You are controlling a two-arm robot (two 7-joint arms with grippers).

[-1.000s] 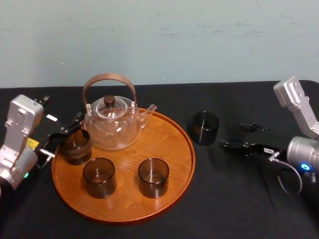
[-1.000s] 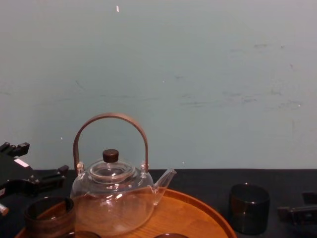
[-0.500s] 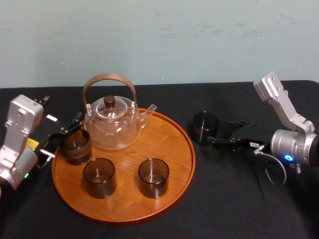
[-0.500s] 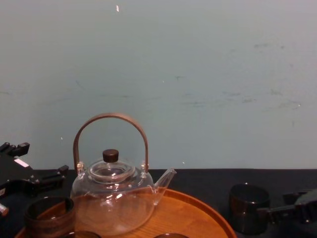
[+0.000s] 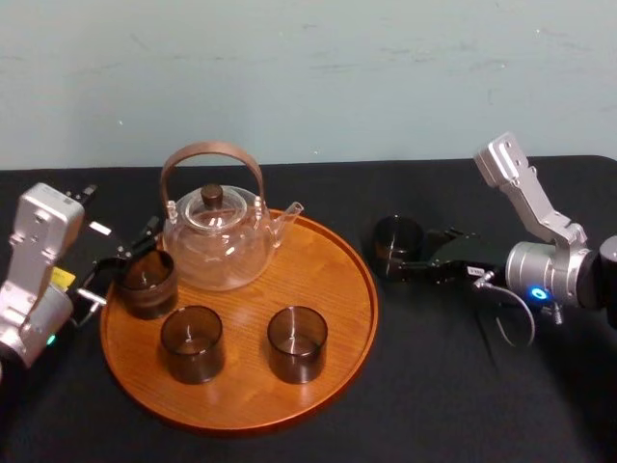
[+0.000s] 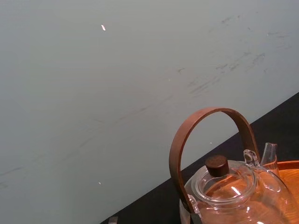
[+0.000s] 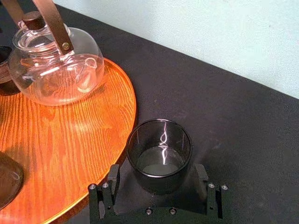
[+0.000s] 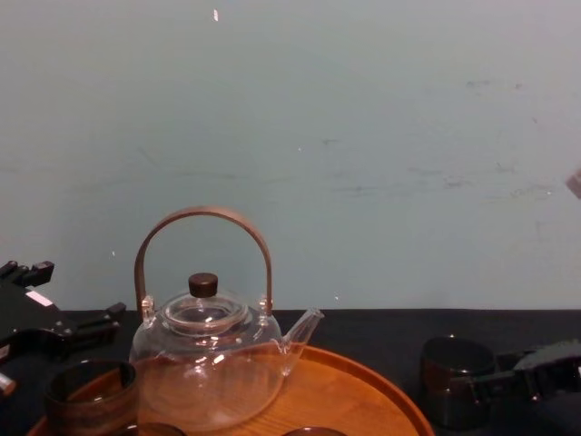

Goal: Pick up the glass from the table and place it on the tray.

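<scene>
Glass is sitting on the black cloth tabletop, right between the jaws of the right gripper. The jaws are spread wide with one finger each side of it. In the right wrist view there's a sliver of cloth showing between the fingers and the glass, so it isn't clamped. It's a short, dark smoked cylinder and looks empty, with just a pale glint at the bottom.

Off to that gripper's left, just past the glass, is the big round wooden tray. It's orange-brown with visible grain and a low rim. The glass is close to the rim but not touching it.

On the tray, farther from the gripper, there's a clear glass teapot with a curved brown hoop handle and a dark knob on the lid. It looks empty, and the spout points toward the right gripper.

Three more smoked glasses stand on the tray too: one by the left rim and two nearer the robot. All look empty. Only the glass on the cloth sits between the right gripper and the tray rim.

The left gripper is parked at the tray's left side, jaws apart, just beside the nearest tray glass.
</scene>
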